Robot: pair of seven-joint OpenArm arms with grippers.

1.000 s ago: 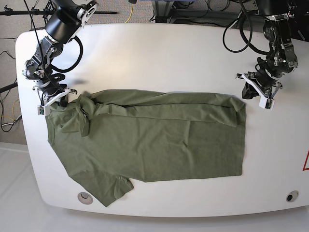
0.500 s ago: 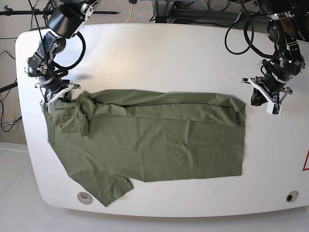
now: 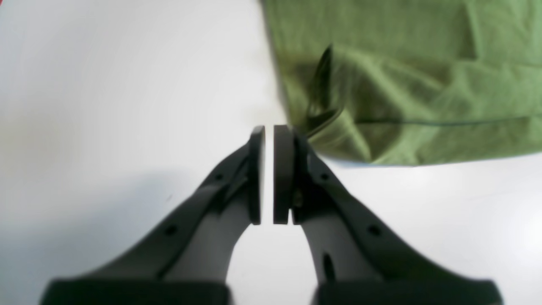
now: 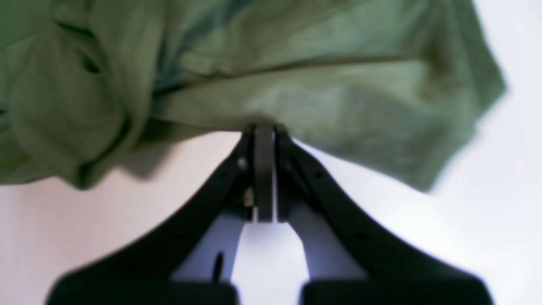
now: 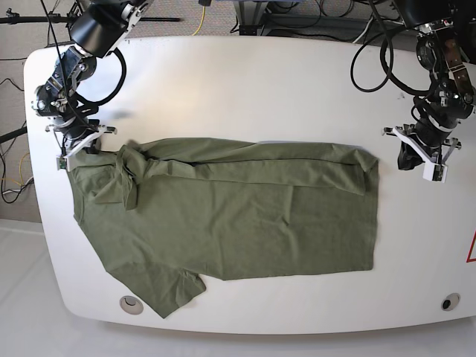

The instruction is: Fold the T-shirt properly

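Observation:
The olive-green T-shirt (image 5: 223, 216) lies flat across the white table (image 5: 245, 82), its top edge folded over and one sleeve sticking out at the lower left. My right gripper (image 5: 76, 151) is at the shirt's upper left corner. In the right wrist view its jaws (image 4: 264, 129) are shut on the T-shirt's (image 4: 296, 63) edge, which hangs slightly lifted over its shadow. My left gripper (image 5: 407, 158) hovers just right of the shirt's upper right corner. In the left wrist view it (image 3: 268, 131) is shut with nothing between the pads, and the T-shirt's corner (image 3: 402, 84) lies just beyond.
Two round grommets (image 5: 131, 303) (image 5: 448, 302) sit near the table's front edge. Cables hang behind the back edge (image 5: 372, 44). A red mark (image 5: 471, 249) shows at the far right.
My left gripper has drawn away to the right, off the shirt's corner. My right gripper has shifted slightly left and back, the shirt's corner following it a little.

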